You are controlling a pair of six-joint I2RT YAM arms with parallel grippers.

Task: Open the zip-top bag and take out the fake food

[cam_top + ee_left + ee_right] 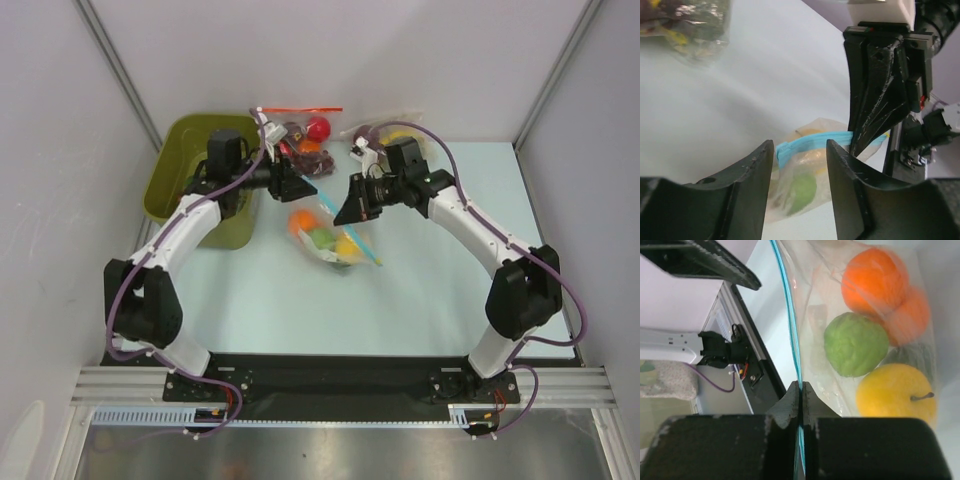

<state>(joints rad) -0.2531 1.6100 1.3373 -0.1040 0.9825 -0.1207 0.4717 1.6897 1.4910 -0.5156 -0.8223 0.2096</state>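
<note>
R gripper [801,390] pinched tight on blue zip strip [791,325] of zip-top bag [335,245]. L gripper [800,145] spread, holding nothing, strip just beyond its gap. Bag hangs over mid table [450,280] btwn both grippers, fake food [856,344] inside.

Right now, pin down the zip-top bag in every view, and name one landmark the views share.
Top external: zip-top bag at picture centre, just below both grippers.
Left wrist: zip-top bag low centre, framed by the left gripper.
Right wrist: zip-top bag fills the upper right.
Shared landmark: right gripper, shut on the blue zip strip.
</note>
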